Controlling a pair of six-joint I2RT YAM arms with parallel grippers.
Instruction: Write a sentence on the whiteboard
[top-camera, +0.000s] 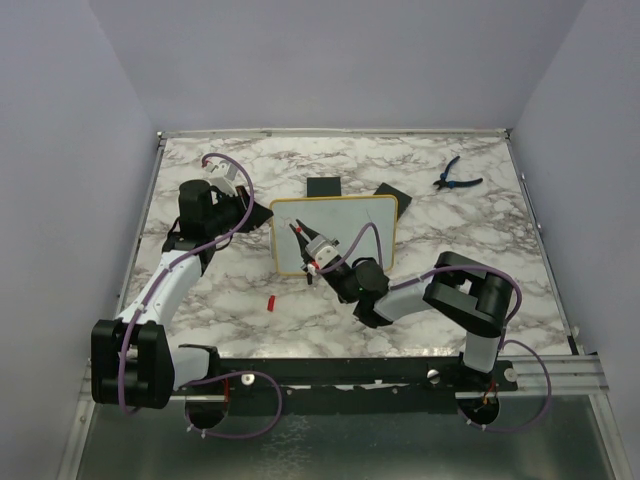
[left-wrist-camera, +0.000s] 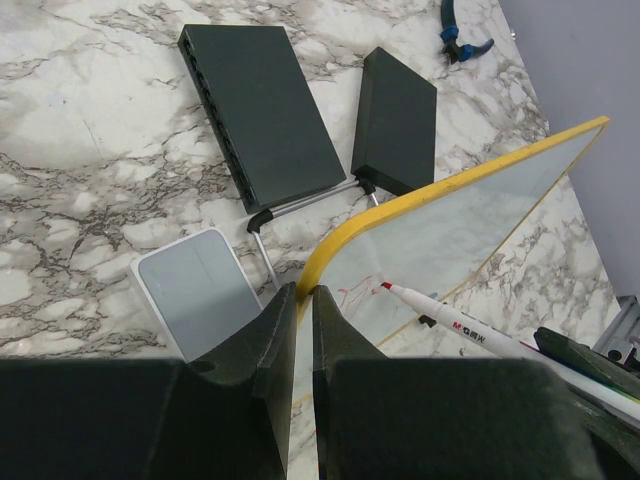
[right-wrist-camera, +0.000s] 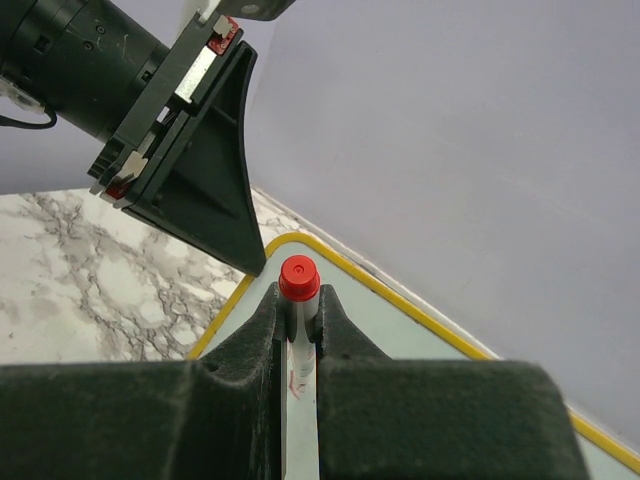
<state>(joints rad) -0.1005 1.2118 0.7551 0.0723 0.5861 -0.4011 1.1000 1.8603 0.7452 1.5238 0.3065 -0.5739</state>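
The whiteboard (top-camera: 350, 222) stands upright mid-table, white with a yellow frame. My left gripper (top-camera: 262, 216) is shut on its left edge; in the left wrist view the left gripper (left-wrist-camera: 304, 292) pinches the yellow rim of the whiteboard (left-wrist-camera: 470, 215). My right gripper (top-camera: 318, 256) is shut on a white marker (top-camera: 306, 243) whose red tip touches the board near its left side. A short red scribble, the sentence (left-wrist-camera: 352, 294), starts beside the marker (left-wrist-camera: 450, 322) tip. The right wrist view shows the right gripper (right-wrist-camera: 299, 300) clamping the marker's red end (right-wrist-camera: 299, 278) in front of the whiteboard (right-wrist-camera: 400, 335).
Two black squares (top-camera: 323, 187) (top-camera: 391, 194) lie behind the board. Blue-handled pliers (top-camera: 455, 177) rest at the back right. A red cap (top-camera: 271, 301) lies on the marble in front of the board. A small grey-white block (left-wrist-camera: 195, 290) sits by the board's left foot.
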